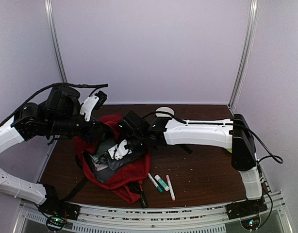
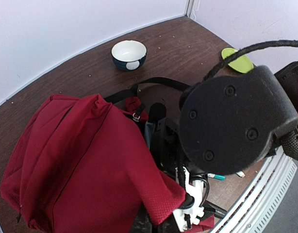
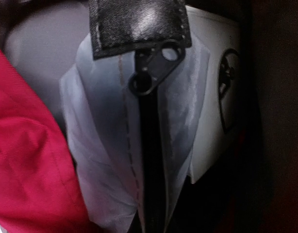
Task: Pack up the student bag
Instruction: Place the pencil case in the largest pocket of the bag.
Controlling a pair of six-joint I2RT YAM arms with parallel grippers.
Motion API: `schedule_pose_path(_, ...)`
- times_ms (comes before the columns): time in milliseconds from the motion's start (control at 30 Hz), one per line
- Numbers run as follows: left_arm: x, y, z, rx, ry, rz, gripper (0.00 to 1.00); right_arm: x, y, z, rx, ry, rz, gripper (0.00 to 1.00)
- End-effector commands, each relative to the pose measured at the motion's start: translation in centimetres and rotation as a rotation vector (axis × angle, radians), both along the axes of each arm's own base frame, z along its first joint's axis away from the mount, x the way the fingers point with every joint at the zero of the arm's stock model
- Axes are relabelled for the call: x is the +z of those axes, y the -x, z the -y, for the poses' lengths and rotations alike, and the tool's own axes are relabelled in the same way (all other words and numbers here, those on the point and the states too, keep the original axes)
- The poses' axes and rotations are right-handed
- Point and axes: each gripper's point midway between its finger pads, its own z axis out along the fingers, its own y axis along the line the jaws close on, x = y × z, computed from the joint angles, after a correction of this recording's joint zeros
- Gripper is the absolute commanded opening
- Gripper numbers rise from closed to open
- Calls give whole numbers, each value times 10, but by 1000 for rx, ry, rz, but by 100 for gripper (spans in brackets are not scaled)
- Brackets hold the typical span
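Note:
The student bag [image 1: 125, 177] lies open at the table's left-middle, red with a dark lining. My left gripper [image 1: 103, 132] is shut on the bag's upper rim, and in the left wrist view the red fabric [image 2: 81, 165] is drawn up into it [image 2: 154, 224]. My right gripper [image 1: 121, 149] reaches into the bag's mouth, shut on a small grey pouch [image 3: 105, 160] with a black zip pull [image 3: 151, 68]. Its own fingers are hidden behind the pouch cloth. Beside the pouch is a white flat item [image 3: 214, 102] with a black mark.
Three markers [image 1: 162, 183] lie on the brown table right of the bag. A white-and-dark bowl [image 1: 164, 112] [image 2: 129, 54] stands at the back. A green flat thing [image 2: 236, 60] lies at the right. A black strap [image 2: 154, 81] trails behind the bag.

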Motion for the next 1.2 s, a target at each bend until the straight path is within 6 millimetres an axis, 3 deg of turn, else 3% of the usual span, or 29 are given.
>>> schedule_pose_path(0,22,2,19,-70,93,42,0,12,36,-10,120,-43,14,0)
schedule_pose_path(133,20,2,22,-81,89,33,0,21,42,-26,144,-86,22,0)
schedule_pose_path(200,19,2,23,-83,90,30,0,21,36,-37,116,-106,12,0)
schedule_pose_path(367,20,3,24,-89,98,24,0,11,-9,-50,-50,-133,103,9)
schedule_pose_path(467,20,4,22,-84,100,29,0,12,-11,-37,-67,-129,55,24)
schedule_pose_path(567,18,3,18,-71,94,35,0,27,3,-16,-36,-134,-27,44)
schedule_pose_path(667,14,2,17,-64,87,38,0,37,25,7,7,-118,-116,56)
schedule_pose_path(800,8,0,16,-53,88,43,0,39,50,34,27,-66,-227,64)
schedule_pose_path(933,1,-1,15,-46,86,39,0,43,57,49,-22,-80,-310,67)
schedule_pose_path(1033,-3,-1,14,-39,78,39,0,53,53,58,-66,-130,-364,67)
schedule_pose_path(1167,-1,1,11,-40,83,43,0,76,20,66,-213,-299,-481,62)
